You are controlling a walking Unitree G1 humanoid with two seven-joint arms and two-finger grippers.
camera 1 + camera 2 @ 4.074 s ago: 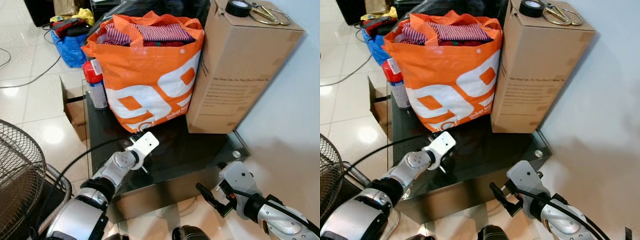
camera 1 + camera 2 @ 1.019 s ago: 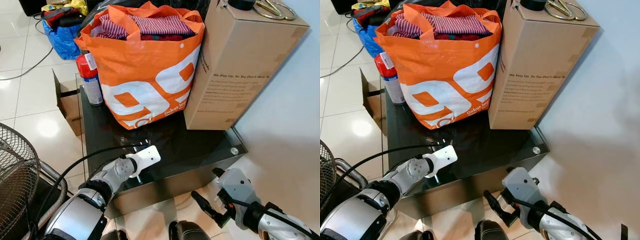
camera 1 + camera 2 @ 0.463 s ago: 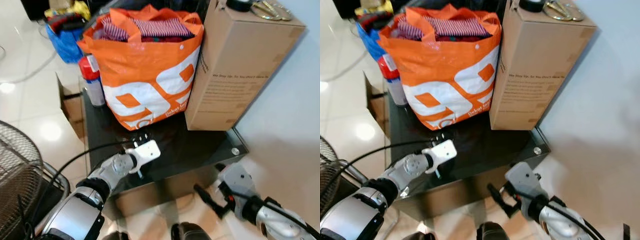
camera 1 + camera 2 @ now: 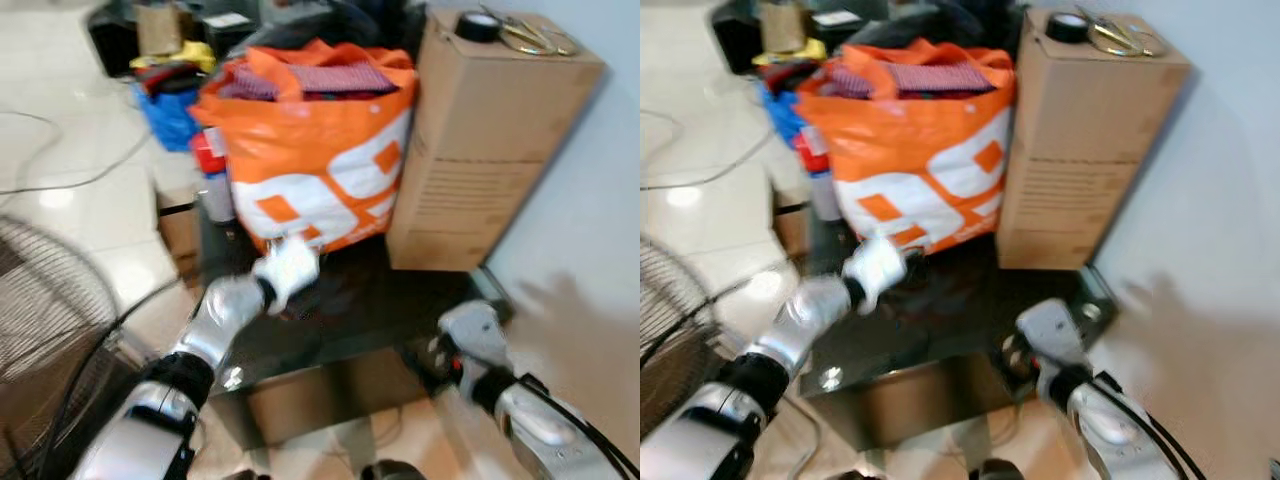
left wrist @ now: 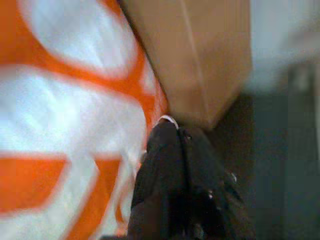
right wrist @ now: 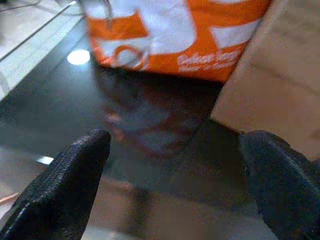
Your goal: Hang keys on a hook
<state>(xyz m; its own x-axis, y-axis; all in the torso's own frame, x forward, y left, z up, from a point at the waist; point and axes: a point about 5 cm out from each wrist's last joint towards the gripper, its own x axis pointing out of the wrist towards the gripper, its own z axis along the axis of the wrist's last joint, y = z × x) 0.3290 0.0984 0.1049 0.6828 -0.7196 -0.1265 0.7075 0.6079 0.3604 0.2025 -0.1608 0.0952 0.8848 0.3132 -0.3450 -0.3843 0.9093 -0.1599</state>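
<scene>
Keys (image 4: 1122,37) lie atop a tall cardboard box (image 4: 1090,150), beside a roll of black tape (image 4: 1070,27), well above both arms. Fingers pressed together, the left gripper (image 5: 172,131) nears an orange bag (image 4: 320,160) on the dark tabletop (image 4: 970,320). The right gripper (image 6: 180,180), fingers spread apart, hovers at the tabletop's edge.

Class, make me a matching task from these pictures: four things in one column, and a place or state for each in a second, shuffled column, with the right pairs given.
Things:
1. orange bag
2. cardboard box
3. roll of black tape
4. right claw

Places or states:
A. on top of the box
B. fingers wide apart, above the dark glass table
C. stuffed with striped cloth
D. against the pale wall, beside the bag

Pairs: 1-C, 2-D, 3-A, 4-B
</scene>
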